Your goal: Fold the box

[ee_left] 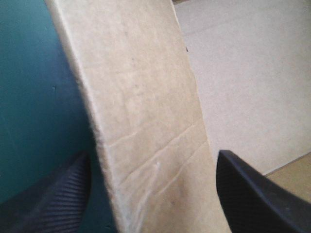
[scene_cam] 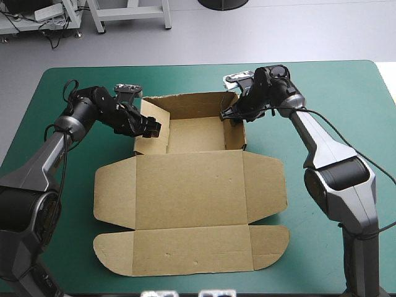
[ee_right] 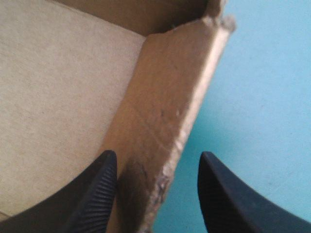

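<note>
Raising and tucking the side walls looks like the step in hand. The left jaws stand released astride the left wall [ee_left: 146, 126] of the brown box [scene_cam: 195, 133], which sits mid-desk [scene_cam: 334, 86] with its lid [scene_cam: 185, 185] flat toward the near edge. The right jaws, also released, straddle the right wall [ee_right: 165, 111]. Next, each likely needs to clench and fold inward. Count: one box, two raised side walls.
</note>
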